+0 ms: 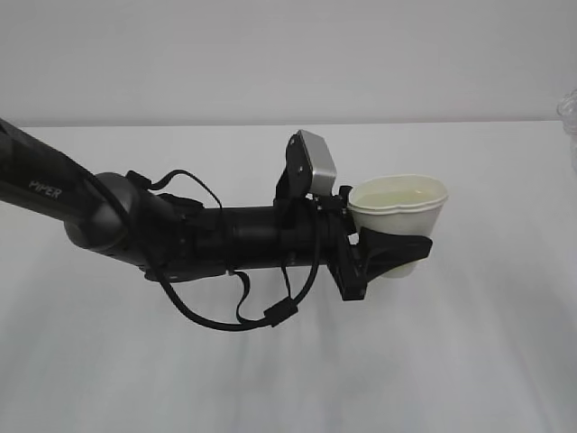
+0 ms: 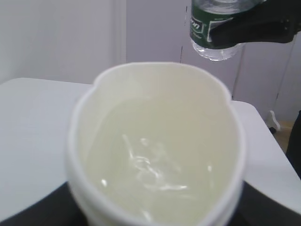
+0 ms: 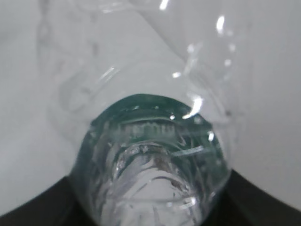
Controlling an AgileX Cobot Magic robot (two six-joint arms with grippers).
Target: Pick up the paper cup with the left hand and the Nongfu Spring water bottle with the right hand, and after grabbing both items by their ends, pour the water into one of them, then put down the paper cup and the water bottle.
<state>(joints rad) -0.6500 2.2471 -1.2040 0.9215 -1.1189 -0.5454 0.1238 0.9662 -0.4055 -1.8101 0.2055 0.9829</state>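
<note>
The cream paper cup (image 1: pixel 397 206) hangs above the white table (image 1: pixel 270 379), its rim squeezed out of round. My left gripper (image 1: pixel 397 236) is shut on its lower wall, coming in from the left. In the left wrist view the cup (image 2: pixel 155 94) fills the frame and holds clear water (image 2: pixel 150 165); dark fingers (image 2: pixel 28 212) show at the bottom corners. Beyond and above the cup is the Nongfu Spring water bottle (image 2: pixel 214 28), green label showing, held by my right gripper (image 2: pixel 221 30). In the right wrist view the bottle (image 3: pixel 150 155) sits between that gripper's (image 3: pixel 150 212) dark fingers.
The left arm (image 1: pixel 135 225), marked PIPER, lies across the middle of the exterior view with loose black cables (image 1: pixel 225 316) hanging under it. A sliver of clear plastic (image 1: pixel 568 113) shows at the right edge. The table's far edge (image 1: pixel 180 124) meets a pale wall.
</note>
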